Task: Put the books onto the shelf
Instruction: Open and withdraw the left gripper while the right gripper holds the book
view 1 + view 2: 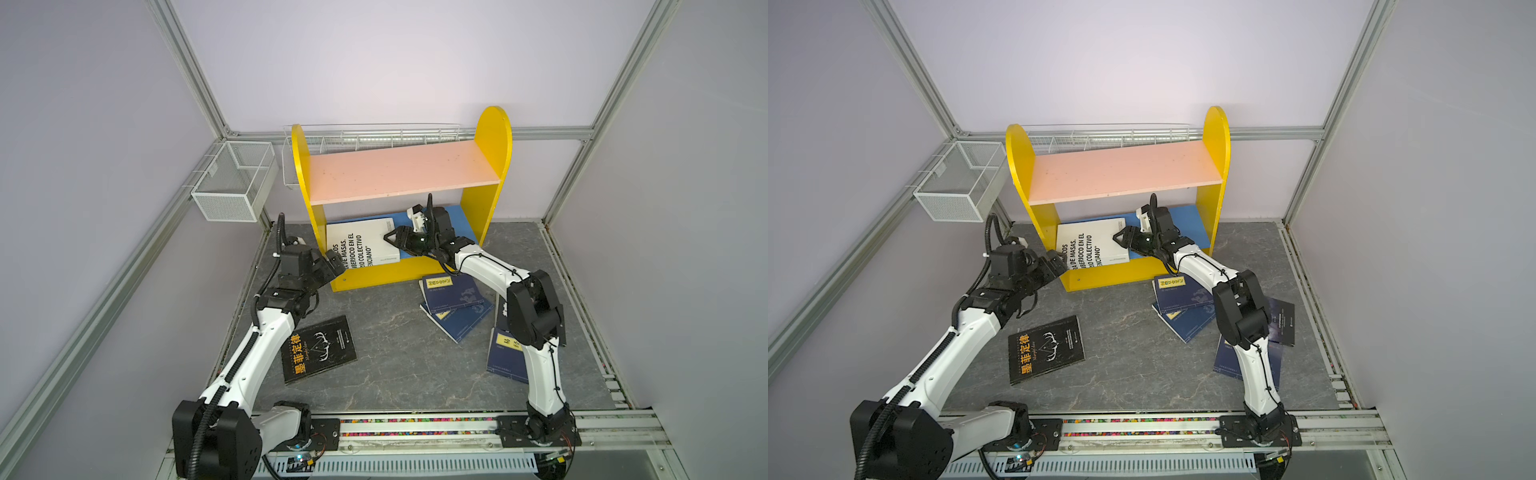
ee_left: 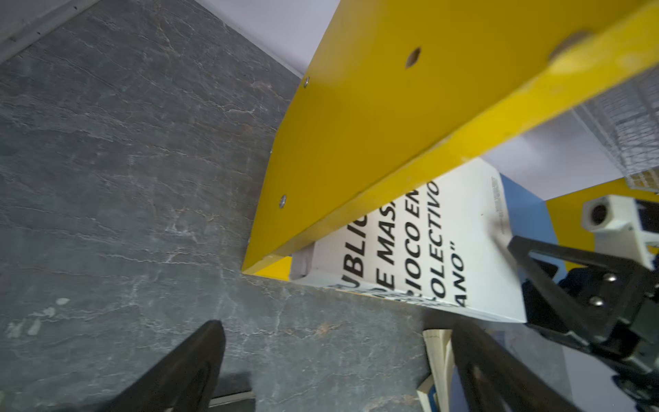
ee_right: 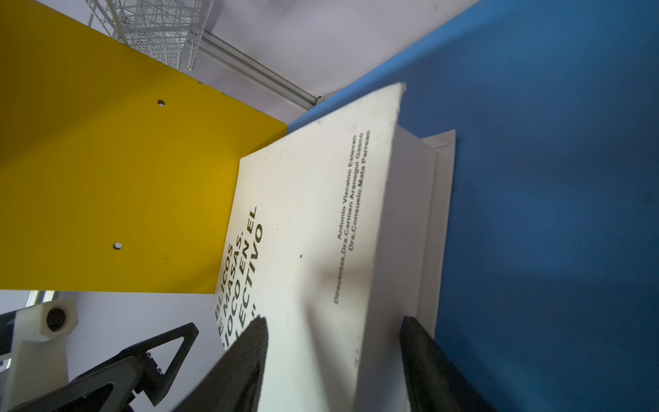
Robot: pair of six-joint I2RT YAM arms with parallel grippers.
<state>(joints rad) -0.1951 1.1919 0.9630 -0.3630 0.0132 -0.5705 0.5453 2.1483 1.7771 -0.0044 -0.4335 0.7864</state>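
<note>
Item: white book (image 1: 361, 243), a thick paperback lying flat with its cover up.
Place: on the blue board (image 1: 459, 220) of the shelf (image 1: 494, 137), in the left half. Its left end is hidden behind the yellow left side (image 1: 307, 187), and its near edge sits at the front lip.
Long axis: we read it as running left to right along the board; the lettering runs near to far.
Right pincer (image 3: 333, 335): at the book's right end with the jaws roughly half apart. One finger is over the cover, the other by the underside against the board. We cannot tell whether they press.
Bearing: the book lies to the left of this pincer. We judge the way out is to the right and near, under the pink board (image 1: 399, 170).
Left pincer (image 1: 336, 262): spread wide and empty, just beside the shelf's left front corner.
Nearer arm: the right.
Outstanding: black book (image 1: 319, 349) on the surface (image 1: 395, 353), near left; navy books (image 1: 455, 299), right.
</note>
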